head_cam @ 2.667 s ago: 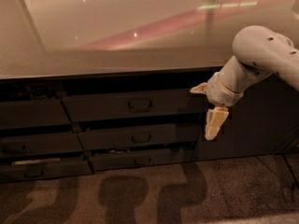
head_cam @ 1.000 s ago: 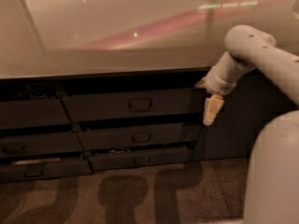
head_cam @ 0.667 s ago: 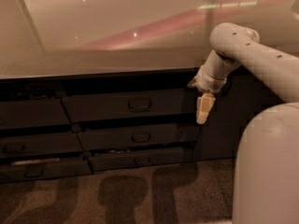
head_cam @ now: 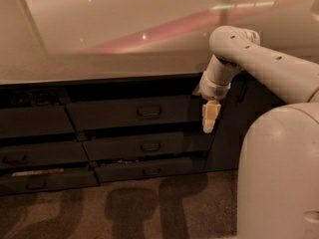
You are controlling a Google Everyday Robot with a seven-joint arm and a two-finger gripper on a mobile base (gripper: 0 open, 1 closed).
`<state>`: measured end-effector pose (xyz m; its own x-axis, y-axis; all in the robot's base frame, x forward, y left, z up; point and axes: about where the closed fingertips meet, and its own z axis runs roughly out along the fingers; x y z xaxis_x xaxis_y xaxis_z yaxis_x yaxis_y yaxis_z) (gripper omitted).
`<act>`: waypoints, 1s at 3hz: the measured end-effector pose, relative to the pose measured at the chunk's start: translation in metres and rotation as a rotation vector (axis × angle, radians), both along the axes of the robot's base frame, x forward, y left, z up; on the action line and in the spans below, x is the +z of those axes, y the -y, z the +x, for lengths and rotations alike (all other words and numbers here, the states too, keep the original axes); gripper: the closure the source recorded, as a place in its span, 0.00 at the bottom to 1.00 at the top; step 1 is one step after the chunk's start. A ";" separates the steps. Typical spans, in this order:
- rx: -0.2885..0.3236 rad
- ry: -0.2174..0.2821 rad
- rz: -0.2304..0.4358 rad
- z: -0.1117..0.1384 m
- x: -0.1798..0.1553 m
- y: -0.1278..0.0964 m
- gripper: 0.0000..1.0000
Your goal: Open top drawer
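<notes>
Gripper (head_cam: 211, 116) had shifted left since the earlier frames. It now hung pointing down in front of the right end of the top drawer (head_cam: 114, 114), right of its bar handle (head_cam: 149, 112). Open or closed: open. The drawer sat just under the countertop (head_cam: 99, 39), above two shorter fronts.

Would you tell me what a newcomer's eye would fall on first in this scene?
The pale robot arm sweeping in from the right stands out against the dark cabinetry, its gripper hanging downward just beside the right end of the top drawer. Next comes the glossy countertop above, streaked with a pinkish reflection, and the bulky white robot body filling the lower right corner.
</notes>
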<state>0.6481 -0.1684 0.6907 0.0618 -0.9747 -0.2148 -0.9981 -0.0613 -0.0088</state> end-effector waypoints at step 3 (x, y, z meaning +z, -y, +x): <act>0.113 0.164 0.005 -0.018 -0.006 -0.007 0.00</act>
<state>0.6305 -0.1610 0.6847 0.2055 -0.9584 -0.1979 -0.9700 -0.1726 -0.1714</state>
